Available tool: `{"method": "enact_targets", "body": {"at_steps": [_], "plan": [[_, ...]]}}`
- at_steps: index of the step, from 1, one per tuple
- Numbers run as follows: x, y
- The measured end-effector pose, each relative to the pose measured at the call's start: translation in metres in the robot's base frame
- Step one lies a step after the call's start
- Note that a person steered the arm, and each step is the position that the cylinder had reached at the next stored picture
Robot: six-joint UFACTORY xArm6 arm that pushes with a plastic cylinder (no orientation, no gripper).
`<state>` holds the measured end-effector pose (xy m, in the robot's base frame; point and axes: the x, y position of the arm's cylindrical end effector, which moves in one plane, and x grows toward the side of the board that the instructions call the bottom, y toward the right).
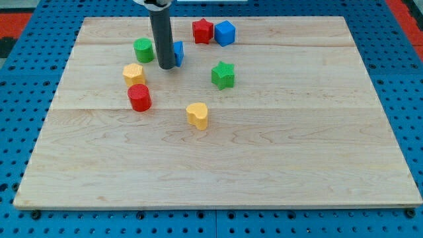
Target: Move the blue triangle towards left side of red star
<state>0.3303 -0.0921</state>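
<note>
We see a pale wooden table (218,152) from above, resting on a blue pegboard, with small coloured blocks gathered in the upper left of the frame. Our end effector is a plain dark rod with no jaws, so it holds nothing; my tip (166,67) stands touching the left face of the blue triangle (178,53), which is mostly hidden behind the rod. The red star (202,30) sits near it, up and to the right, with a blue cube (225,32) just beside it. A green cylinder (143,49), a yellow block (133,74), a red cylinder (139,97), a green star (223,75) and a yellow heart (197,114) lie around. We judge the push is under way; next, a short nudge up should bring the triangle to the star's left. No writing or labels are readable.
</note>
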Motion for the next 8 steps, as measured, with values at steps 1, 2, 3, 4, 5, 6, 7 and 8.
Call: {"method": "enact_targets", "body": {"at_steps": [1,2,3,4,5,6,7,8], "plan": [[-0.012,-0.002],[0.016,0.010],[-0.007,0.055],[-0.036,0.025],[-0.027,-0.008],[-0.018,-0.020],[-0.050,-0.057],[-0.062,-0.054]]}}
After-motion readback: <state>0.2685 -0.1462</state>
